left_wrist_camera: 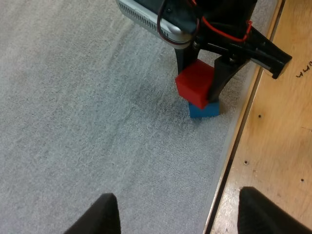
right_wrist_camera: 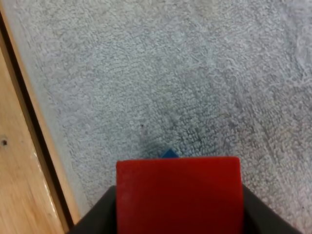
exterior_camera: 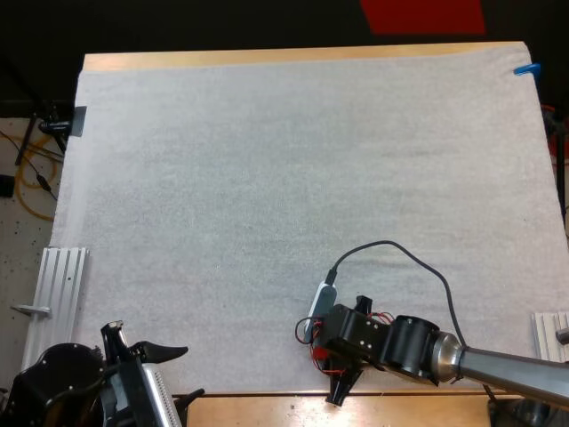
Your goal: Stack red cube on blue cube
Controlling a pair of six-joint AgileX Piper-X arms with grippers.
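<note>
The right gripper (left_wrist_camera: 197,88) clamps the red cube (left_wrist_camera: 194,82) from both sides at the mat's (exterior_camera: 267,178) 5 o'clock edge. The cube sits skewed on, or just over, the blue cube (left_wrist_camera: 204,109), apparently to seat it before release. The left gripper (exterior_camera: 144,345) stands wide and idle at 7 o'clock.

No legible wording, brand or number appears here. The sole marking is a short dark handwritten scrawl (left_wrist_camera: 304,71) on the bare wood of the surface (left_wrist_camera: 273,161), beyond the white mat (left_wrist_camera: 73,97), too cramped to read.
</note>
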